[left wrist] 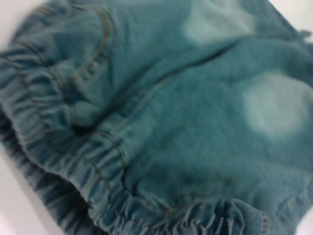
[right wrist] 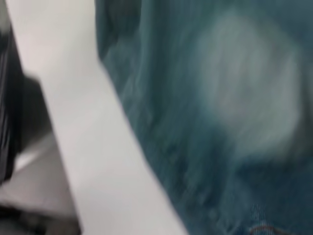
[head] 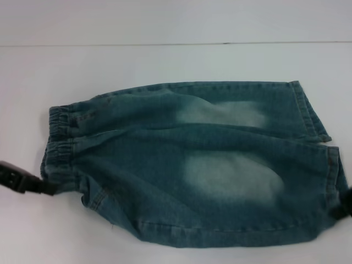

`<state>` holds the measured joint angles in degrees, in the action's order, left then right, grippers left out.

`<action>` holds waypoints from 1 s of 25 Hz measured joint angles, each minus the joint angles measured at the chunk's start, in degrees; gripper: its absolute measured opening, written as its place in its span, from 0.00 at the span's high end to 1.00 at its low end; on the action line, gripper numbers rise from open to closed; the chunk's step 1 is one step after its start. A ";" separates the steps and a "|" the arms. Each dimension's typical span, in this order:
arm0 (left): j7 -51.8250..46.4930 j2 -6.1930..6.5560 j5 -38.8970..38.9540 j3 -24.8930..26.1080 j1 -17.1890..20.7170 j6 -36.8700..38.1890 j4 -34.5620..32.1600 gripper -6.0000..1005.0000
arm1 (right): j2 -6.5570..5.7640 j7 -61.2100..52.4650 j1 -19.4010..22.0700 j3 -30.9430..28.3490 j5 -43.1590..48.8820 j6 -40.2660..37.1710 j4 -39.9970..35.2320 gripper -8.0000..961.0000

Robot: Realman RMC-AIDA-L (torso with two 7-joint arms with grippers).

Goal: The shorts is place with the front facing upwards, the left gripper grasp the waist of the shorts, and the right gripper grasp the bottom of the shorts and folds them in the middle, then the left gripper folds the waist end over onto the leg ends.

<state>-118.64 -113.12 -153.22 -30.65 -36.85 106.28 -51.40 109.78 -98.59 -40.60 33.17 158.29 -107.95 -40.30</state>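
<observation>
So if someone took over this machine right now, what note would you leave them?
Left hand: at the near corner of the ruffled elastic waist; grip unclear.
Right hand: at the near flat stitched leg hem, mostly out of frame; grip unclear.
Faded blue-green denim shorts: flat on the white table, waist to the robot's left.
Done: both hands in position.
Left: both folds.

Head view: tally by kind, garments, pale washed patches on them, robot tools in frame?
Shorts: 1
Pale washed patches: 2, the upper and the lower
Tools: 2, the left tool at the waist corner, the right tool at the leg ends
Total: 5
</observation>
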 joint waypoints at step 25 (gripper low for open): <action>-11.10 2.30 4.69 12.73 -3.31 -18.02 5.53 0.95 | 1.92 -1.29 6.51 -14.95 -30.02 26.03 7.50 0.97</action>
<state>-129.74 -110.82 -148.53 -17.92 -40.15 88.26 -45.87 111.69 -99.88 -34.09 18.22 128.26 -81.92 -32.80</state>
